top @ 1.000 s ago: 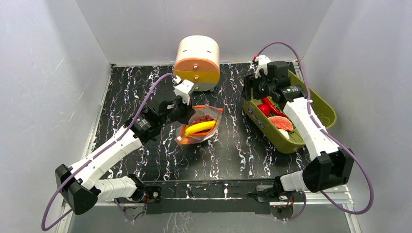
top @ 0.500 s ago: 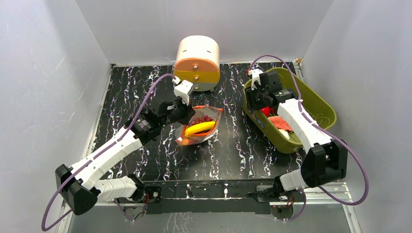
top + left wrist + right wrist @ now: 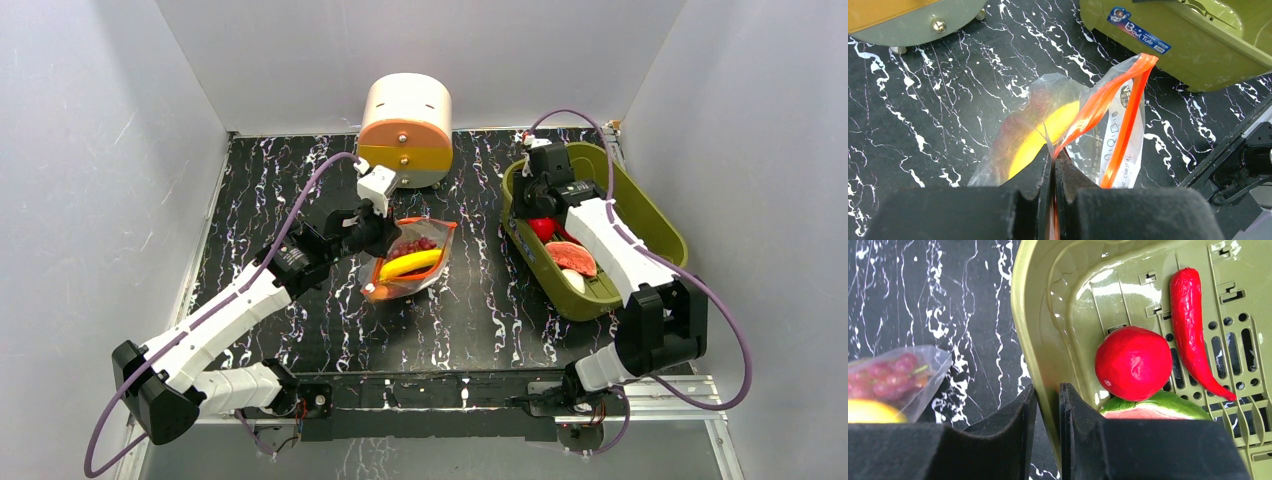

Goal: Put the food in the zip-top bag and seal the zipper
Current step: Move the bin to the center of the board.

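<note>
Your right gripper pinches the bin wall; red fruit sits just inside, rightward. Left gripper clamps bag.

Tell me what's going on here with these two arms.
The left fingers pinch the zip-top bag by its orange zipper, mouth open, with a banana and grapes already inside. The right fingers are closed around the rim of the olive-green bin, where a red round fruit, a chili and a slice wait unpacked.
</note>
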Available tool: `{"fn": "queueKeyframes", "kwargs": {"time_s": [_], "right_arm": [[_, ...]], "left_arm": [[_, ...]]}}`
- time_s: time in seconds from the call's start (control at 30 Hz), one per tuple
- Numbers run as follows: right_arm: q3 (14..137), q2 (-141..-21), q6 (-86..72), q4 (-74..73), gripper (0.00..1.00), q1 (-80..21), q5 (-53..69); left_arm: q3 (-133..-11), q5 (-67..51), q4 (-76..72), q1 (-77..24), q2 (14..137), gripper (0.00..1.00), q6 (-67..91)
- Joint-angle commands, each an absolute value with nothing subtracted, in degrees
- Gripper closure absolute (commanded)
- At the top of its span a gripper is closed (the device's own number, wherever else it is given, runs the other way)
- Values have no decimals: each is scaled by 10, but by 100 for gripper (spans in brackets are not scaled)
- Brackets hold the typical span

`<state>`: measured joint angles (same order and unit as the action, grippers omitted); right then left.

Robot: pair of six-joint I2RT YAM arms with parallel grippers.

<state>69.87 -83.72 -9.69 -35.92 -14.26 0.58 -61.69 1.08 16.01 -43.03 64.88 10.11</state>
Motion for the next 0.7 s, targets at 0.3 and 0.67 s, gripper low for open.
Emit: {"fn": "queueKeyframes", "kwargs": {"time_s": [0.3,0.67], "right_arm": [[763,-905,-260,-340,80,-141,-135],[840,-969,-286,-353,71,-121,-120]], "left_arm": [[-666,29,175,-432,642,100,85],[-678,35,194,-432,648,100,81]]}}
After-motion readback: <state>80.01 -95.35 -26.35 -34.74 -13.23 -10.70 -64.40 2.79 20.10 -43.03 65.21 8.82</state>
